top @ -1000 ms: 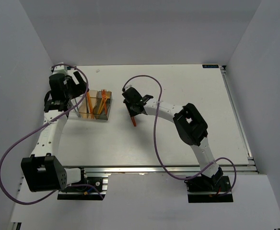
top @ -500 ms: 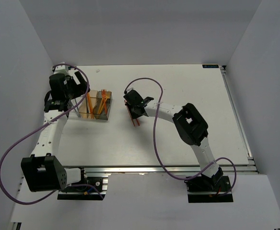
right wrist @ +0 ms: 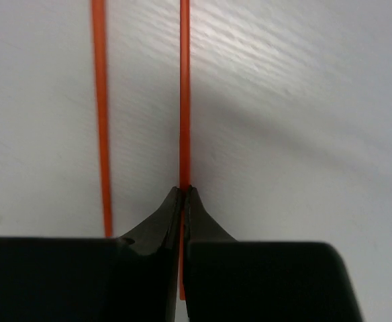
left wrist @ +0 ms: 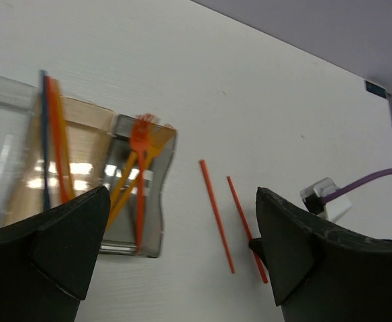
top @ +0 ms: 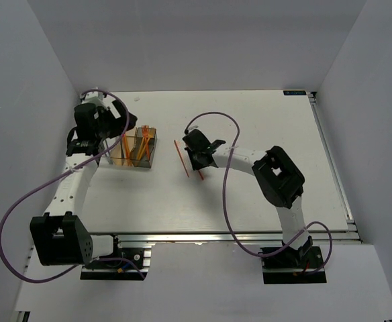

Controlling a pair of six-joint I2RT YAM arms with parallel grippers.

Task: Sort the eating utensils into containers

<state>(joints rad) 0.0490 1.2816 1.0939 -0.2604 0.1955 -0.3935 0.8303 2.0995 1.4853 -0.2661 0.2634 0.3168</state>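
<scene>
Our right hand [right wrist: 184,190] pinches one red stick [right wrist: 184,100]; we should lift it straight up so we leave the other stick [right wrist: 101,100] on the desk [right wrist: 290,107]

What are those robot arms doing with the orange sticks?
They are tidying them away. The right gripper is shut on one orange stick, with a second stick lying loose beside it on the table. The left gripper hangs open near the containers, which already hold orange forks.

The right tool [right wrist: 183,190] has pinched shut on one red stick [right wrist: 184,100]
</scene>
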